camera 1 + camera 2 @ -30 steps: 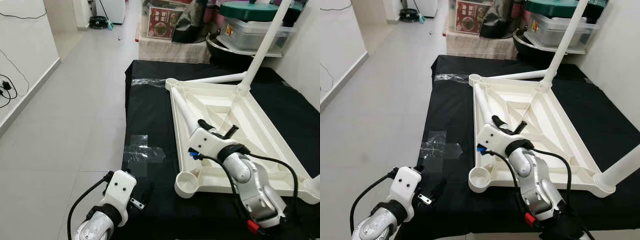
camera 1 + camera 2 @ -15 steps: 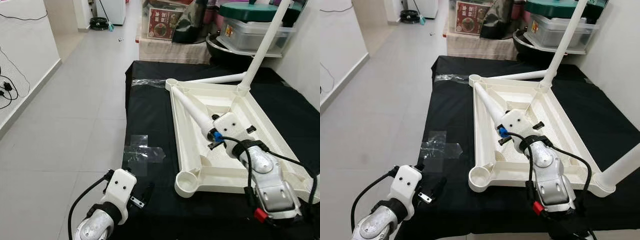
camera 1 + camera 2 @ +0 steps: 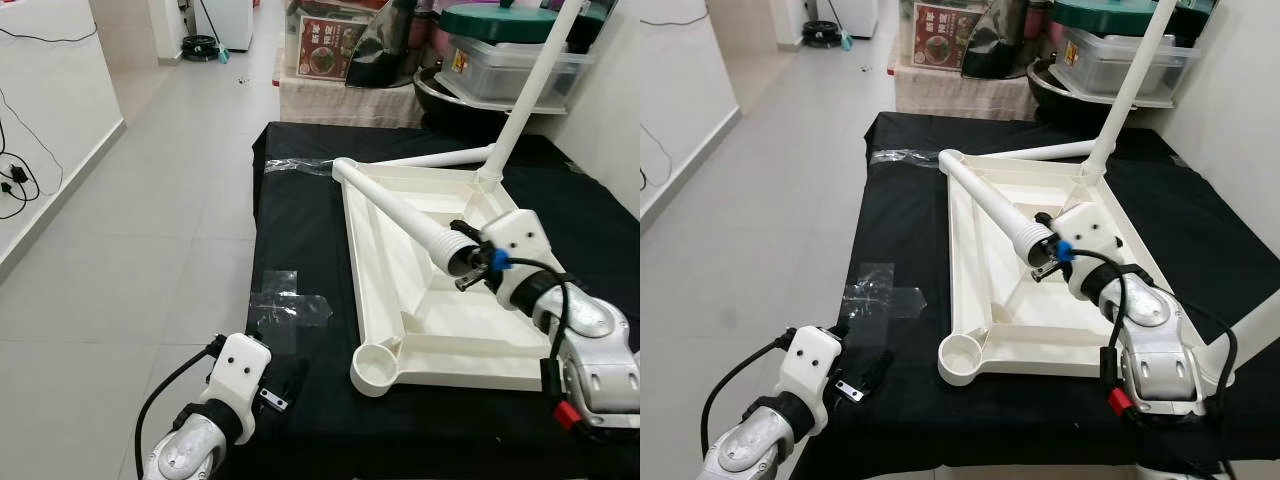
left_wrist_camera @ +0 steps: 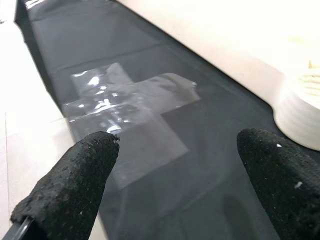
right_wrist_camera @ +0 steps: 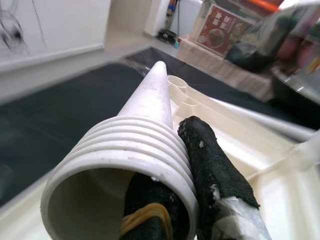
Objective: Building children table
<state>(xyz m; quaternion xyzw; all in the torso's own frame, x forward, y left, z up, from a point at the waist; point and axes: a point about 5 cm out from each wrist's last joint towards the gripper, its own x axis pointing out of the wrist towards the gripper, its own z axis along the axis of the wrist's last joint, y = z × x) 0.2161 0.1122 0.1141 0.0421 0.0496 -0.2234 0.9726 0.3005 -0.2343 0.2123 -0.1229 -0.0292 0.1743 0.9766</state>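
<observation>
right gripper (image 3: 468, 268) pinches the threaded rim of a white table leg (image 3: 400, 211), one finger inside, lifting it over the upturned tabletop (image 3: 470, 345) on the black mat (image 3: 300, 230). left gripper (image 4: 175, 170) hangs open near the mat's front-left corner.

The right gripper (image 3: 470, 265) grips the threaded end of a white table leg (image 3: 400, 213). The leg slants above the upturned white tabletop (image 3: 455, 350) on a black cloth (image 3: 300, 230).
</observation>
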